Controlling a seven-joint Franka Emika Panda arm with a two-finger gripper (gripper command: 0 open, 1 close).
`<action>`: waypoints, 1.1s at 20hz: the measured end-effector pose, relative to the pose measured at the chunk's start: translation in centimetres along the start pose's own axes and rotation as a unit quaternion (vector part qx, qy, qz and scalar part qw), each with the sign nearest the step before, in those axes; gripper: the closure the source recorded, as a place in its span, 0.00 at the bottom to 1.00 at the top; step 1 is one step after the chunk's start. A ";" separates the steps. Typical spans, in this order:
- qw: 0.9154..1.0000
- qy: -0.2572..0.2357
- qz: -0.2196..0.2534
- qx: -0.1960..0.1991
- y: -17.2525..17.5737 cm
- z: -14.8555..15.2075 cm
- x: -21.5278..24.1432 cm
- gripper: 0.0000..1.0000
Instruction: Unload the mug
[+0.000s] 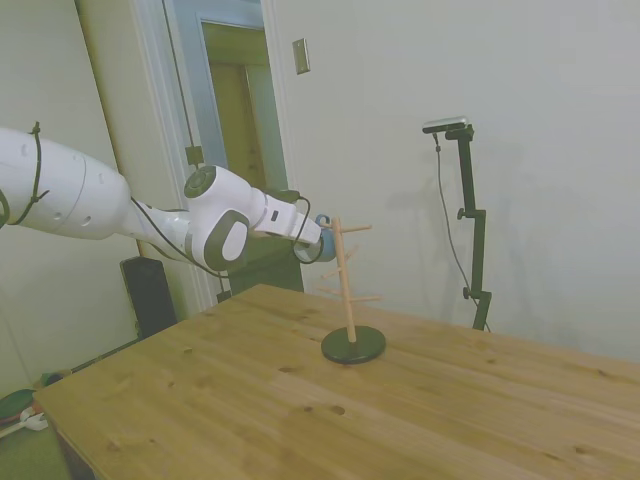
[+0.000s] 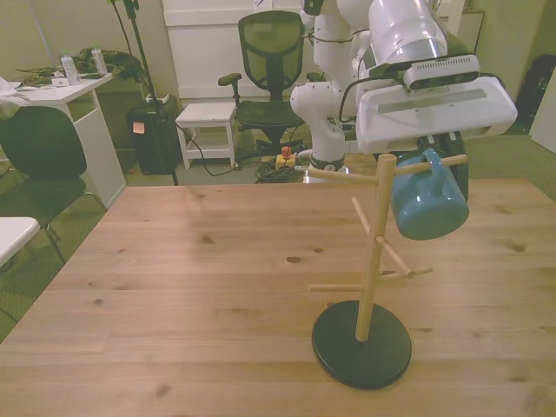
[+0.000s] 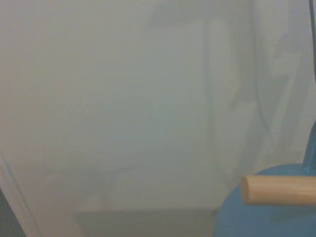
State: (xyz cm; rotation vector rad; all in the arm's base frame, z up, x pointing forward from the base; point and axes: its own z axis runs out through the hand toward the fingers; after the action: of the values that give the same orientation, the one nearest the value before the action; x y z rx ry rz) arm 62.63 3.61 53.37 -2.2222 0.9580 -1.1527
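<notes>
One mug hanging at the gripper's tip

One light-blue mug [image 2: 427, 204] is hanging by its handle on the top peg [image 2: 430, 163] of the wooden peg stand [image 2: 372, 252], directly below and in front of the gripper [image 2: 439, 143]. The mug is partly covering the fingers in the front view, and the side view is showing them too small, so whether they are open or gripping the mug cannot be told. The gripper is sitting level with the top of the stand, right against the mug, which is tilting with its body hanging down beneath the peg. Below the gripper, the stand's dark round base [image 2: 362, 344] is resting on the wooden table [image 2: 174, 287]. In the wrist view, the peg's tip [image 3: 276, 189] is lying across the blurred blue mug [image 3: 247, 217].
</notes>
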 end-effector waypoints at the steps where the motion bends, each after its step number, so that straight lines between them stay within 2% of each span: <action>1: 1.000 -0.001 0.001 0.002 -0.1 -0.1 0.0 1.00; 22: 0.998 -0.029 -0.050 0.019 -1.9 -0.1 -3.4 1.00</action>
State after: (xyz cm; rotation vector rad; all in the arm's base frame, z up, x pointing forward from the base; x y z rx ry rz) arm 61.88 7.42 52.94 -2.2823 0.8033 -1.1344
